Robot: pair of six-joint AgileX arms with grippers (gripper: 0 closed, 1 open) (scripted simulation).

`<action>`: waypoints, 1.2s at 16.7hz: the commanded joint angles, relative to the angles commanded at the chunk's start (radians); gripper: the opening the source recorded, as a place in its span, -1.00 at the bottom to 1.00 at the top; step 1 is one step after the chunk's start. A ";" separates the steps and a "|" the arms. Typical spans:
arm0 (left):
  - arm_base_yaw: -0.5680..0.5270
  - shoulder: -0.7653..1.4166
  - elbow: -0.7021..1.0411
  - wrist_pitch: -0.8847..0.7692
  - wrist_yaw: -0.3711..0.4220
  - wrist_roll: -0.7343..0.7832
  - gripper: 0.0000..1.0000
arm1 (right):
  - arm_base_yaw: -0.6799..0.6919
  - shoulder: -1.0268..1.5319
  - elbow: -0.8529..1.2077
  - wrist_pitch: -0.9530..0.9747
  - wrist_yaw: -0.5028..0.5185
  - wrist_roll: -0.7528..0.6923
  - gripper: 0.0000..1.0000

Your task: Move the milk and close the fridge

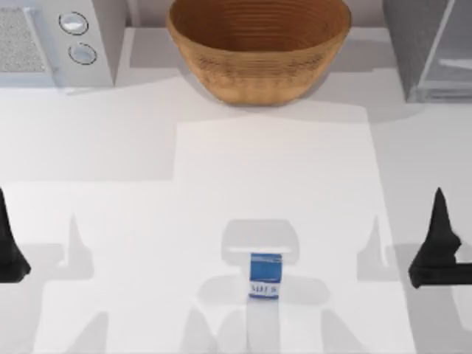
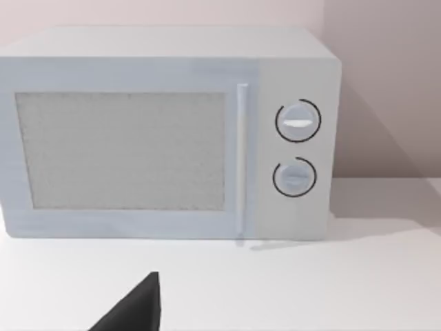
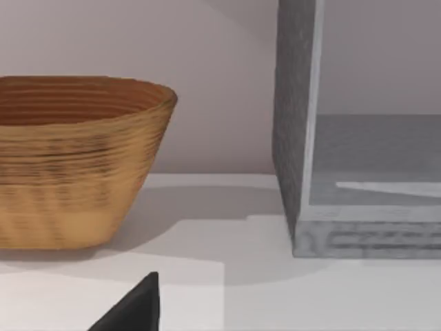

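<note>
The milk [image 1: 265, 275], a small blue and white carton, stands upright near the table's front edge, midway between my two arms. My left gripper [image 1: 6, 225] rests at the table's left edge and my right gripper [image 1: 439, 217] at the right edge, both far from the carton and holding nothing. The fridge [image 1: 424, 48] is a grey cabinet at the back right with a pale glassy panel [image 1: 451, 51]. In the right wrist view the fridge [image 3: 296, 124] shows its grey inside and floor.
A large wicker basket [image 1: 258, 44] stands at the back centre, also seen as the basket [image 3: 69, 158] left of the fridge. A white microwave [image 1: 55, 40] with two round knobs sits at the back left; the left wrist camera faces the microwave [image 2: 165, 131].
</note>
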 joint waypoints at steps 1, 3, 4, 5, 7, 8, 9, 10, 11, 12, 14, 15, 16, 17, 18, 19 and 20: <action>0.000 0.000 0.000 0.000 0.000 0.000 1.00 | -0.004 -0.003 -0.004 -0.003 -0.002 0.000 1.00; 0.000 0.000 0.000 0.000 0.000 0.000 1.00 | 0.002 0.009 0.004 0.006 0.005 0.002 1.00; 0.000 0.000 0.000 0.000 0.000 0.000 1.00 | 0.011 0.030 0.017 0.023 0.017 0.005 1.00; 0.000 0.000 0.000 0.000 0.000 0.000 1.00 | 0.024 0.063 0.035 0.046 0.035 0.008 1.00; 0.000 0.000 0.000 0.000 0.000 0.000 1.00 | 0.063 0.159 0.082 0.108 0.083 0.017 1.00; 0.000 0.000 0.000 0.000 0.000 0.000 1.00 | 0.087 0.222 0.111 0.146 0.112 0.021 1.00; 0.000 0.000 0.000 0.000 0.000 0.000 1.00 | 0.115 0.296 0.142 0.186 0.144 0.026 1.00; 0.000 0.000 0.000 0.000 0.000 0.000 1.00 | 0.144 0.380 0.176 0.229 0.177 0.031 1.00; 0.000 0.000 0.000 0.000 0.000 0.000 1.00 | 0.175 0.470 0.211 0.274 0.210 0.036 1.00; 0.000 0.000 0.000 0.000 0.000 0.000 1.00 | 0.207 0.566 0.248 0.320 0.243 0.042 1.00; 0.000 0.000 0.000 0.000 0.000 0.000 1.00 | 0.270 0.767 0.326 0.412 0.307 0.053 1.00; 0.000 0.000 0.000 0.000 0.000 0.000 1.00 | 0.300 0.870 0.366 0.458 0.338 0.059 1.00; 0.000 0.000 0.000 0.000 0.000 0.000 1.00 | 0.328 0.971 0.405 0.503 0.368 0.065 1.00; 0.000 0.000 0.000 0.000 0.000 0.000 1.00 | 0.354 1.069 0.443 0.546 0.396 0.070 1.00; 0.000 0.000 0.000 0.000 0.000 0.000 1.00 | 0.377 1.161 0.479 0.588 0.423 0.076 1.00; 0.000 0.000 0.000 0.000 0.000 0.000 1.00 | 0.398 1.246 0.514 0.627 0.448 0.081 1.00; 0.000 0.000 0.000 0.000 0.000 0.000 1.00 | 0.416 1.324 0.547 0.664 0.472 0.087 1.00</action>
